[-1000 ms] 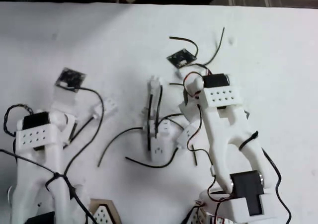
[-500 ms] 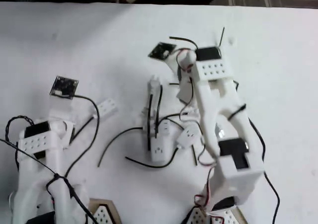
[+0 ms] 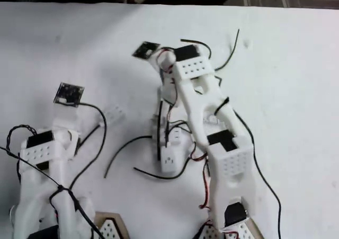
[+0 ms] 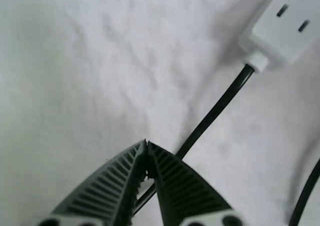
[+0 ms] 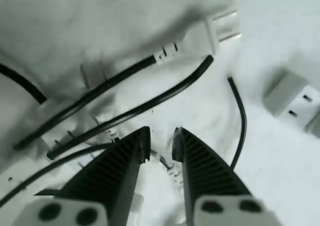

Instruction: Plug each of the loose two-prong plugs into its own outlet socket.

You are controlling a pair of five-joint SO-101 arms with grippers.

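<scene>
the left arm's dark ribbed fingers point(image 4: 112, 191) were pressed together tip to tip, right over a thin black cord point(image 4: 215, 110) that ran out from under them. whether they pinched it or only sat above it could not be told. the cord led ahead to a white rectangular socket block point(image 4: 280, 23), its two slots facing up, lying flat on the white desk point(image 4: 75, 60) well beyond the tips.

in the right wrist view, the right arm's dark ribbed fingers point(image 5: 117, 171) stood a little apart and held nothing. the white two-prong plug point(image 5: 195, 38) lay ahead of the tips and apart from them. its long axis ran crosswise to the line of the fingers, and both metal prongs were bare. more black cords crossed between tips and plug. a pale grey socket block point(image 5: 292, 98) lay off to the side the prongs faced.

in the high view, the right arm point(image 3: 204, 104) stretched over the middle of the desk, above a cluster of white sockets point(image 3: 169, 162). the left arm point(image 3: 45, 154) sat at the near-left edge. the right arm looked nearer the plug, so the pick seemed its job, with the fingers turned to straddle the plug's body.
</scene>
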